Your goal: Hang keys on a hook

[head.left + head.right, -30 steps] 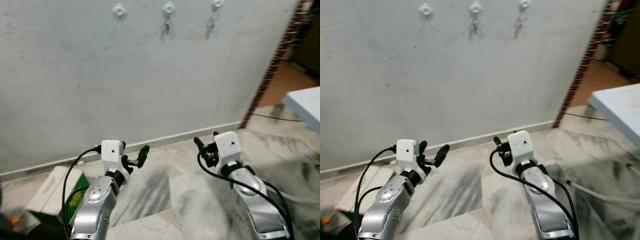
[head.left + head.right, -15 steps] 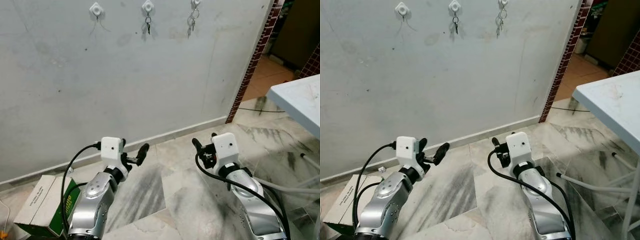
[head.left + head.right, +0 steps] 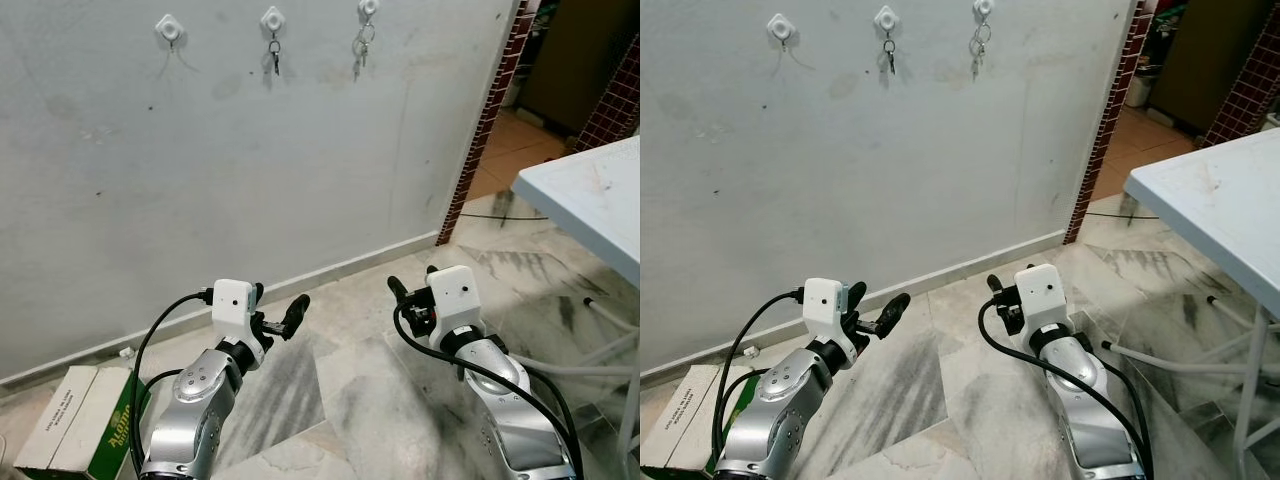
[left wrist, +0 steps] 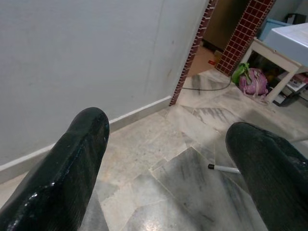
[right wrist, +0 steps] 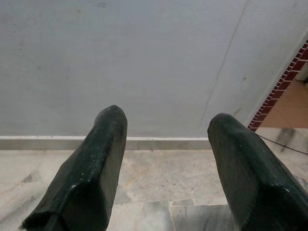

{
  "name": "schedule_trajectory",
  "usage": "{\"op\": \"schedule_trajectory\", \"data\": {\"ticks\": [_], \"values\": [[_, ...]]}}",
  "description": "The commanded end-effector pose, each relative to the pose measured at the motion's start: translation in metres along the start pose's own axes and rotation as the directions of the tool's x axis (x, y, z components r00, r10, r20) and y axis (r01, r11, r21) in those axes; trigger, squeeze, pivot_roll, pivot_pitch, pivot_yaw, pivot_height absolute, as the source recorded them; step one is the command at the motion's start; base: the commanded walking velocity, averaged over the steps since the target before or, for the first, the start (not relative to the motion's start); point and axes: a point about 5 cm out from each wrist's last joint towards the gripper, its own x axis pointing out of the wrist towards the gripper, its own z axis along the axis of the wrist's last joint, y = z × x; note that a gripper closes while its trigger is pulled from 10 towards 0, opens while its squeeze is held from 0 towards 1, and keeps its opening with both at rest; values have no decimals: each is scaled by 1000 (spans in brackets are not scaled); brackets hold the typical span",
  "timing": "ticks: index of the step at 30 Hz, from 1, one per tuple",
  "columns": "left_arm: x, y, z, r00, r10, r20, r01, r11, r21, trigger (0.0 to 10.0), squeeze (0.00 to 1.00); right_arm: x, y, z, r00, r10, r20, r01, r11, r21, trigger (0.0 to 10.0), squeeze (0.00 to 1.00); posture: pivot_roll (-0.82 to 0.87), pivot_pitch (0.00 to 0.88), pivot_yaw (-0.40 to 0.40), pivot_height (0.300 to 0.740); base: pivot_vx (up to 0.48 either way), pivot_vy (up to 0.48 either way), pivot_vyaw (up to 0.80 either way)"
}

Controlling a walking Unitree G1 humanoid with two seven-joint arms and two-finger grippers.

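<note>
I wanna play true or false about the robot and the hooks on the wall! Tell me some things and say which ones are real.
1. Three white hooks are on the wall. True: the left hook, the middle hook and the right hook sit in a row.
2. Every hook has keys on it. False: the left hook is bare; keys hang from the middle hook and a key bunch from the right one.
3. The left gripper is holding keys. False: its fingers are open with nothing between them.
4. The right gripper is open too. True.
5. A green and white box stands on the table. False: it lies on the floor by the wall; the white table is off to the robot's right.
</note>
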Motion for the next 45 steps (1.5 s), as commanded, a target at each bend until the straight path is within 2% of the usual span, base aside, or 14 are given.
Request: {"op": "schedule_trajectory", "data": {"ticks": [1, 29, 45], "values": [[-2, 1, 2, 1000, -8, 5, 8, 1000, 0, 10000, 0, 0, 0, 3, 1000, -7, 6, 7, 1000, 0, 10000, 0, -94, 0, 76, 740, 247, 0, -775], [-2, -1, 2, 1000, -25, 1, 25, 1000, -7, 10000, 0, -1, 2, 2, 1000, -8, 4, 8, 1000, 6, 10000, 0, -96, 0, 84, 740, 299, 0, -762], [-2, 0, 3, 1000, -30, -4, 30, 1000, -3, 10000, 0, -1, 4, 3, 1000, -11, 6, 11, 1000, 12, 10000, 0, -94, 0, 89, 740, 404, 0, 0]]}}
